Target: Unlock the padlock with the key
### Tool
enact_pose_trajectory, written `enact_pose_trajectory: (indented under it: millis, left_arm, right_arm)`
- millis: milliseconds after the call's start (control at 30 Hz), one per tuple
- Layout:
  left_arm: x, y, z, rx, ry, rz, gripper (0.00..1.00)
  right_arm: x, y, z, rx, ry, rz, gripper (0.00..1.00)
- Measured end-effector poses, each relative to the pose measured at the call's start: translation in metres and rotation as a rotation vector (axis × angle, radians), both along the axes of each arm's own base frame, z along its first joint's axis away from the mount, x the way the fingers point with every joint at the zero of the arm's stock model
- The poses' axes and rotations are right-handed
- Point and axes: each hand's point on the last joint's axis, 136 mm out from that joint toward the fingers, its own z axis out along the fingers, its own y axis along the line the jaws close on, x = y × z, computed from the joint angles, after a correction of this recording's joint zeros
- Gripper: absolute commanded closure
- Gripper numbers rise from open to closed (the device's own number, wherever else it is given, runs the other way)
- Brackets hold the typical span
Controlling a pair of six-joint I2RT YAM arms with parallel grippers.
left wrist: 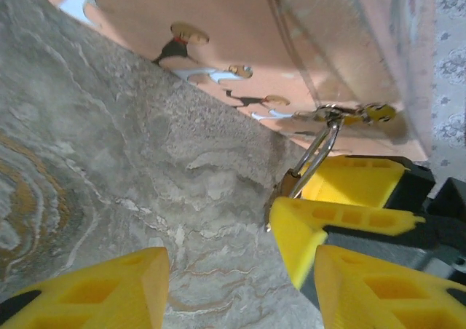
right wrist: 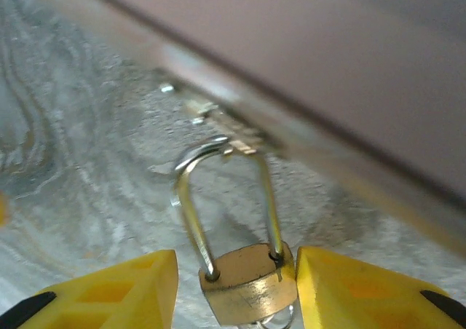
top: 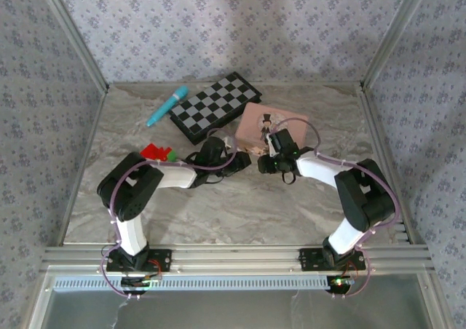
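Observation:
The small brass padlock [right wrist: 247, 285] hangs by its silver shackle [right wrist: 191, 212] from the hasp on the pink tin [right wrist: 328, 67]. My right gripper [right wrist: 234, 271] is open around the lock's body. Its right finger touches the body and its left finger stands a little clear. A silver loop [right wrist: 280, 318] shows under the body; I cannot tell whether it is the key. In the left wrist view the padlock [left wrist: 290, 187] sits between the right arm's yellow fingers [left wrist: 328, 220]. My left gripper [left wrist: 240, 271] is open over bare marble, just left of the lock. From above, both grippers [top: 237, 161] [top: 263, 161] meet in front of the tin [top: 273, 121].
A folded chessboard [top: 215, 105] lies behind the left gripper, with a teal pen [top: 167, 105] at its left. Small red and green pieces [top: 154, 152] sit beside the left arm's elbow. The marble top [top: 240, 205] is walled on three sides.

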Motion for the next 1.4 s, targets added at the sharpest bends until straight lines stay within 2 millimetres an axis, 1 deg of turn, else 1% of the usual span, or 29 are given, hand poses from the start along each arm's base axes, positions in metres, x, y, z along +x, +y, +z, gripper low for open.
enact_pose_trajectory:
  millis: [67, 100, 167, 233, 300, 400, 467, 533, 600, 867, 1033, 1200, 1233, 1300, 1400]
  left_arm:
    - [-0.001, -0.006, -0.006, 0.004, 0.012, -0.007, 0.45]
    - [-0.001, -0.009, -0.008, 0.005, 0.016, -0.01, 0.45]
    - [-0.001, -0.014, -0.009, 0.006, 0.02, -0.016, 0.46]
    - [-0.002, -0.021, -0.008, 0.003, 0.017, -0.027, 0.46]
    - [-0.001, -0.028, -0.005, -0.004, 0.009, -0.037, 0.47]
    - [0.005, -0.038, -0.002, -0.009, -0.01, -0.049, 0.5]
    - [0.008, -0.043, -0.005, 0.014, -0.025, -0.071, 0.52]
    - [0.01, -0.048, -0.008, 0.036, -0.036, -0.098, 0.53]
    - [0.012, -0.052, -0.012, 0.063, -0.05, -0.132, 0.53]
    - [0.013, -0.069, -0.016, 0.123, -0.083, -0.245, 0.57]
    - [0.012, -0.08, -0.019, 0.147, -0.097, -0.28, 0.57]
    - [0.013, -0.08, -0.021, 0.185, -0.104, -0.269, 0.56]
    - [0.013, -0.08, -0.022, 0.194, -0.106, -0.263, 0.57]
    - [0.015, -0.081, -0.023, 0.215, -0.113, -0.25, 0.64]
    - [0.017, -0.087, -0.025, 0.234, -0.131, -0.244, 0.78]
  right_arm:
    - [-0.004, 0.008, 0.001, 0.044, 0.02, 0.008, 0.53]
    - [-0.005, 0.008, 0.001, 0.049, 0.027, 0.001, 0.53]
    - [-0.009, 0.003, -0.001, 0.061, 0.046, -0.027, 0.52]
    - [-0.012, -0.004, 0.001, 0.066, 0.046, -0.054, 0.52]
    - [-0.015, -0.012, 0.009, 0.076, 0.036, -0.08, 0.51]
    - [-0.017, -0.022, 0.029, 0.102, -0.008, -0.104, 0.51]
    - [-0.019, -0.025, 0.045, 0.13, -0.05, -0.112, 0.52]
    - [-0.021, -0.029, 0.056, 0.155, -0.084, -0.12, 0.51]
    - [-0.023, -0.035, 0.063, 0.176, -0.104, -0.14, 0.51]
    - [-0.033, -0.063, 0.063, 0.223, -0.125, -0.234, 0.51]
    - [-0.036, -0.072, 0.063, 0.247, -0.128, -0.271, 0.51]
    - [-0.039, -0.079, 0.065, 0.266, -0.145, -0.303, 0.51]
    - [-0.039, -0.08, 0.066, 0.27, -0.15, -0.309, 0.51]
    - [-0.039, -0.083, 0.068, 0.276, -0.158, -0.32, 0.51]
    - [-0.04, -0.087, 0.071, 0.286, -0.169, -0.336, 0.51]
